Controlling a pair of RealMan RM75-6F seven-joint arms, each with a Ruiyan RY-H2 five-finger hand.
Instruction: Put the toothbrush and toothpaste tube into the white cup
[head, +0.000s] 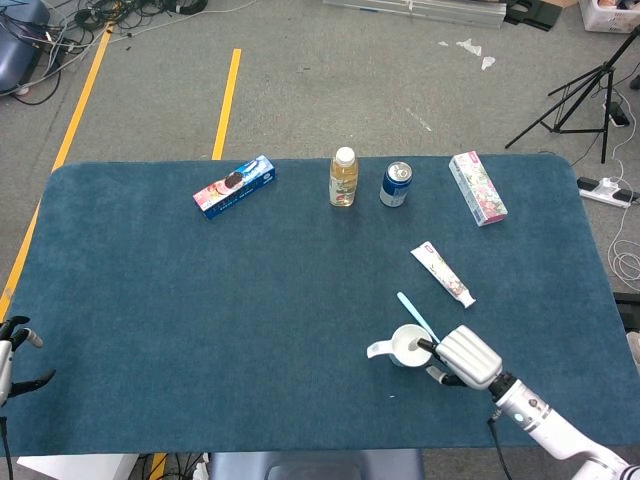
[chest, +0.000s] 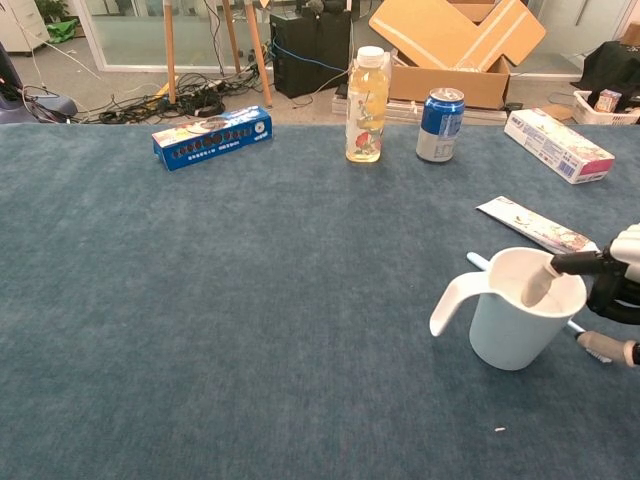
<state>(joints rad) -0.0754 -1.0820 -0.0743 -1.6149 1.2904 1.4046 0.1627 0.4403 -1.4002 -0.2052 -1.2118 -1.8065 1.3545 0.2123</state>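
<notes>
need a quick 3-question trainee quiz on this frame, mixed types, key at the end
1. True or false: the toothpaste tube is inside the white cup.
2. Which hand grips the cup's rim? A) left hand B) right hand
3. Fill in: the toothbrush lies on the ___.

Key: 1 false, it lies on the table. 2 B, one finger inside the rim. 3 table, behind the cup.

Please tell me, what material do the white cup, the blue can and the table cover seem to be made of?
White cup: probably plastic or glazed ceramic; smooth, evenly white, with a moulded handle.
Blue can: likely aluminium; the top rim is shiny and silver, the body is printed.
Table cover: looks like felt or short-pile cloth; matte, slightly mottled blue.
</notes>
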